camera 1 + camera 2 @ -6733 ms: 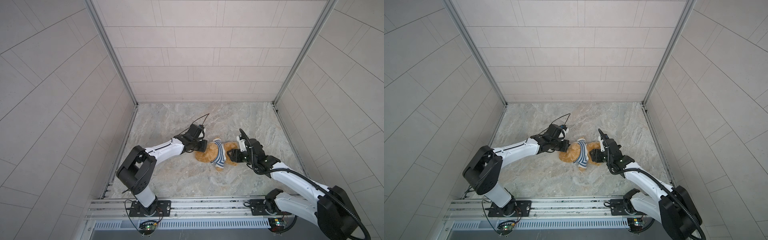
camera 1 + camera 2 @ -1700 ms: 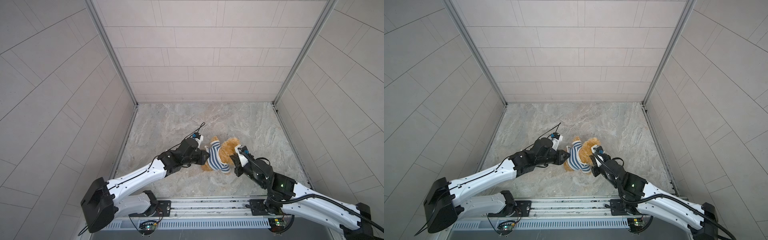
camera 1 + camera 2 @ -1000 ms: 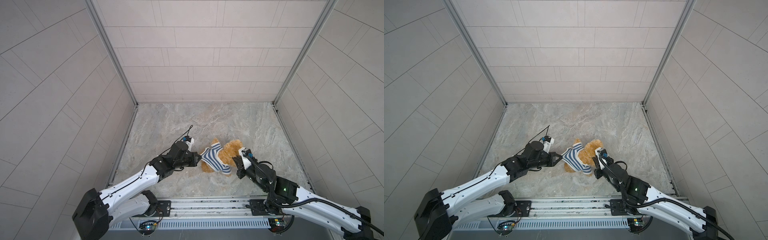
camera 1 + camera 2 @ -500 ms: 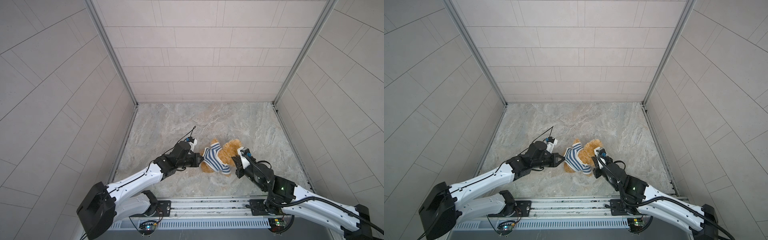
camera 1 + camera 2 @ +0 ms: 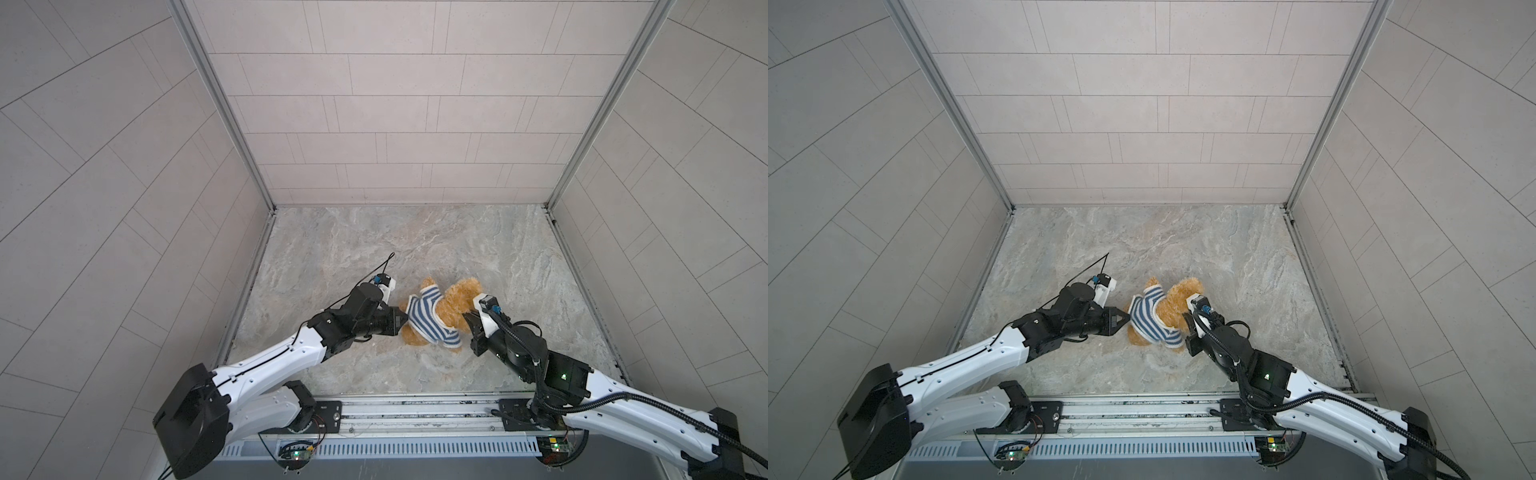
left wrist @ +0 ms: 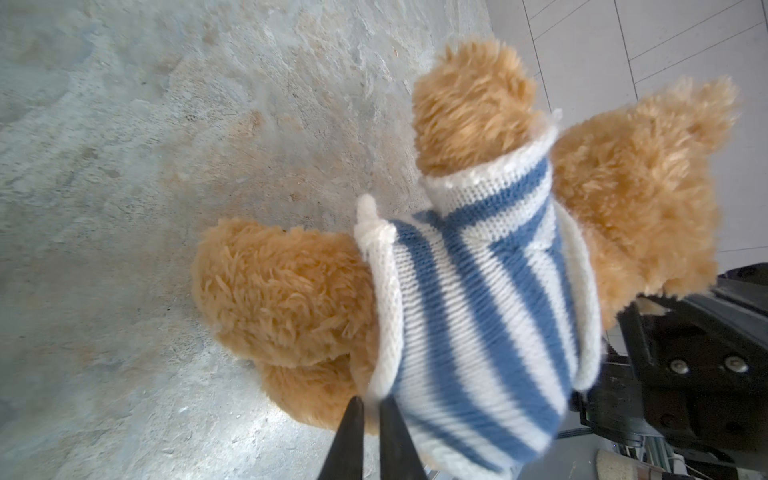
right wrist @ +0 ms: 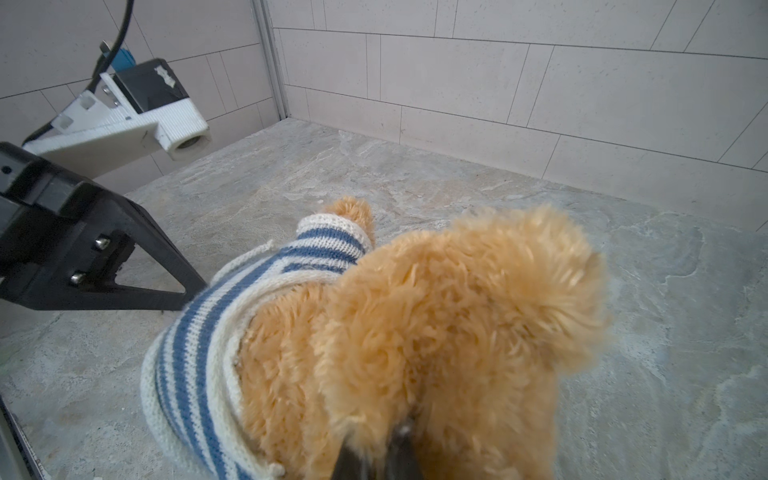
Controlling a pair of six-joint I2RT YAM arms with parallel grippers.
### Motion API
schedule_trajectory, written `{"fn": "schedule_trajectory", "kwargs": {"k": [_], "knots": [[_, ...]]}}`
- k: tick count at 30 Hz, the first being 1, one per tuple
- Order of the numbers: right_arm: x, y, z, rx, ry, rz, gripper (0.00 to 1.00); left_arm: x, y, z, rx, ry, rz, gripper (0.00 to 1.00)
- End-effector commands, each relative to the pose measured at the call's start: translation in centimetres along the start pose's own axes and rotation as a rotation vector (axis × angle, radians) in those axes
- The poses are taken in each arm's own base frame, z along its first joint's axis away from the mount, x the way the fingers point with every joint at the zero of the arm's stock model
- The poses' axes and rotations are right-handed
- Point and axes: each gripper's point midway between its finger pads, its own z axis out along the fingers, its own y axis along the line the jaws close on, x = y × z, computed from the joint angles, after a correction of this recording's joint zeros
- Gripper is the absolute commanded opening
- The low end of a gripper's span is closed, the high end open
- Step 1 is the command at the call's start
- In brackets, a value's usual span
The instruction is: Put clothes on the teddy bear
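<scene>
left wrist view puts the left pincer [image 6: 371, 401] at the lower hem of the striped shirt [image 6: 478, 311]; its two fingers stand a narrow slit apart with the white edge right at their tips, and whether the knit is pinched or free cannot be told; right wrist view shows the right pincer [image 7: 376, 451] pressed together on a tuft of the teddy bear [image 7: 457, 332], on the head side, exact part not determinable; in both top views the bear lies on the worktop [image 5: 374, 249], in the front half, between the two pincers, head toward the right arm and legs toward the left; the shirt sits round the torso and one arm is out through a sleeve [image 6: 490, 187]; the second sleeve's state is not visible; judged step: drawing the hem down over the belly while the right arm anchors the bear, with the task judged near its end; the next move calls for a firm hold on the hem, a short pull along the body toward the legs, and a steady counter-hold on the right so the bear does not slide; a check of the hidden sleeve is advised; edges: side walls and back wall [image 5: 395, 166] are well apart from the bear, and the rail [image 5: 415, 411] lies nearer, along the front; bare worktop lies behind the bear toward the back wall, so room is ample there and tighter between the two arms
</scene>
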Motion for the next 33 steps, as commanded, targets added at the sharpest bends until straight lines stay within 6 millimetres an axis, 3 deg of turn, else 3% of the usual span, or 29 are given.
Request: {"fn": "schedule_trajectory", "kwargs": {"k": [1,10,20,25,33], "knots": [[-3.0,0.0,-0.4,0.0,-0.076,-0.001,0.0,-0.2,0.4,-1.1,-0.038,-0.011,0.047,0.2],[-3.8,1.2,0.2,-0.071,-0.061,-0.071,0.0,-1.3,-0.2,-4.4,-0.037,-0.044,0.124,0.47],[-4.7,3.1,0.3,-0.219,-0.071,-0.153,0.0,-4.3,-4.5,-6.5,0.072,-0.08,0.225,0.56],[-4.8,3.6,0.5,-0.256,-0.059,-0.183,0.0,-5.9,-5.3,-6.1,0.092,-0.089,0.219,0.59],[-4.6,4.0,0.7,-0.285,-0.057,-0.186,0.0,-7.3,-4.2,-4.0,0.07,-0.065,0.139,0.6]]}}
